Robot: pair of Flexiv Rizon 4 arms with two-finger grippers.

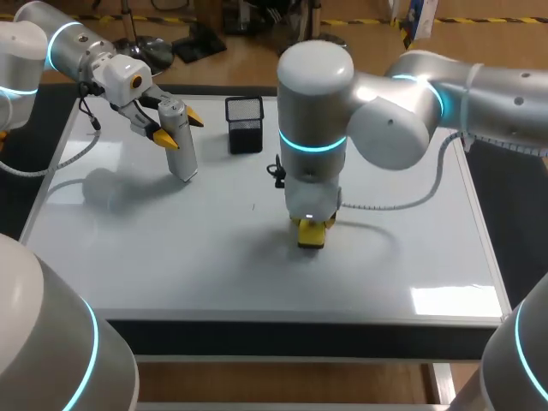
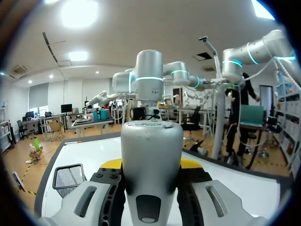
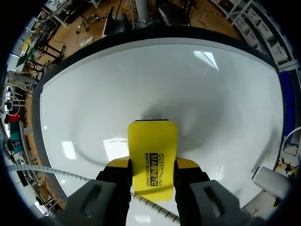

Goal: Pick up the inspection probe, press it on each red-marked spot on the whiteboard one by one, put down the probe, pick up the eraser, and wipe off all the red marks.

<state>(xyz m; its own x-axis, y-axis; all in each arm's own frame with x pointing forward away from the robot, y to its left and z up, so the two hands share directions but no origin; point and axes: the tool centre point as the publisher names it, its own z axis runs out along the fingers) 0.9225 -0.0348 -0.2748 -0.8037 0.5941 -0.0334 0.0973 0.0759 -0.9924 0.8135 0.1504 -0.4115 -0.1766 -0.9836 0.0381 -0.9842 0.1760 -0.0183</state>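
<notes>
Two claws each grip something: the left claw [image 1: 178, 128] clamps the grey inspection probe [image 1: 181, 147] over the whiteboard's [image 1: 214, 257] far left, and the right claw [image 3: 152, 165] pinches the yellow eraser [image 3: 153, 141] at the board's middle.

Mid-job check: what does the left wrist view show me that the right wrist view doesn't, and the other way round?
Only the left wrist view: the black mesh holder and the right arm standing ahead.
Only the right wrist view: the yellow eraser held from both sides by the right gripper, close over the board.
Both: the inspection probe and the whiteboard surface, with no red mark that I can make out in either.
</notes>
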